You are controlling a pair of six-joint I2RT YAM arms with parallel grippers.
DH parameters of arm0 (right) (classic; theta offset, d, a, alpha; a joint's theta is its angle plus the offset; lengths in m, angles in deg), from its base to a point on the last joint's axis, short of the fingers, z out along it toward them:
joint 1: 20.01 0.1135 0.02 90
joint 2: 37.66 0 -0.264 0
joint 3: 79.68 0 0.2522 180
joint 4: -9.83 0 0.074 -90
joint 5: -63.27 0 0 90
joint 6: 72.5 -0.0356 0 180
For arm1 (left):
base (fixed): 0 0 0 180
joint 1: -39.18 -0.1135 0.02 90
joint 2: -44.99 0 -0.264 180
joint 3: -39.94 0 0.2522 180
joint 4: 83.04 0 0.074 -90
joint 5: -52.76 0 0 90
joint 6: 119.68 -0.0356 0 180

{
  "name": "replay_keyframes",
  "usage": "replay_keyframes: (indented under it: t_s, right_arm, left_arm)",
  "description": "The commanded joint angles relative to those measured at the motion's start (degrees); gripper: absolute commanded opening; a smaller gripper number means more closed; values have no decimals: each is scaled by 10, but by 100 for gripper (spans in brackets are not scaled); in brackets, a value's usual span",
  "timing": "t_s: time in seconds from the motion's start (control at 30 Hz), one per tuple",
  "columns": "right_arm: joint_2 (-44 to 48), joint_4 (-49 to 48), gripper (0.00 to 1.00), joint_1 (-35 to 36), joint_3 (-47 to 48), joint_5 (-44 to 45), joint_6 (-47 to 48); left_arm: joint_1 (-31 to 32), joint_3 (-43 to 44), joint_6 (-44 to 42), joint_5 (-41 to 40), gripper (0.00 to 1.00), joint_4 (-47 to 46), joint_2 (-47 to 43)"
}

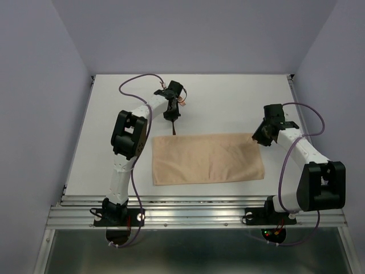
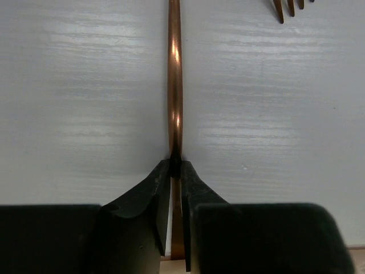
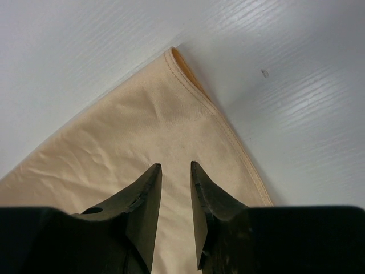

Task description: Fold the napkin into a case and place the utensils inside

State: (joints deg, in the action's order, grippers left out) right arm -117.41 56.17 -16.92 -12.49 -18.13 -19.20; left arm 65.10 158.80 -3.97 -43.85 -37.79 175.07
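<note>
I'm seeing left jaws pinching utensil (image 2: 174,85) at napkin's (image 1: 207,158) 11 o'clock; right jaws hovering slightly parted, empty, over 2 o'clock corner.

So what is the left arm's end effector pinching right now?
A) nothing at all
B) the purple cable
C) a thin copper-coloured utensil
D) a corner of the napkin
C: the left wrist view shows the left end effector closed on the handle of a copper-coloured utensil, while the napkin lies flat, outside its grip.
</note>
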Motion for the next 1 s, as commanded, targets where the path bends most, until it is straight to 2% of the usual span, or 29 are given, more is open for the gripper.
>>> replay_keyframes:
  t_s: [0.0, 0.07, 0.27, 0.37, 0.57, 0.67, 0.77, 0.87, 0.9, 0.97]
  right_arm:
    - [27, 1, 33, 3, -15, 5, -3]
    - [32, 1, 33, 3, -19, 5, -3]
    - [42, 5, 33, 3, -25, 2, -4]
    - [43, 7, 33, 3, -22, 2, -3]
    - [58, 27, 33, 3, -14, 3, -1]
    - [71, 43, 33, 3, -14, 7, -1]
    - [89, 55, 33, 3, -22, 11, 0]
    - [102, 71, 34, 3, -40, 8, -6]
    - [105, 71, 34, 3, -46, 5, -10]
    - [112, 78, 39, 3, -63, -2, -14]
  left_arm:
    - [-12, -2, 3, -59, 13, 36, 16]
    - [-22, -2, 4, -62, 7, 36, 13]
    - [-95, 19, 11, -50, 4, 29, 10]
    - [-132, 74, 10, -32, 4, 38, 42]
    - [-189, 256, 4, -26, 5, 77, 144]
    - [-208, 288, 4, -19, 6, 82, 169]
    - [-220, 287, -1, -9, 15, 73, 155]
    - [-212, 250, -15, 5, 30, 56, 105]
    - [-202, 224, -19, 3, 39, 52, 89]
    - [-193, 200, -29, -7, 48, 44, 40]
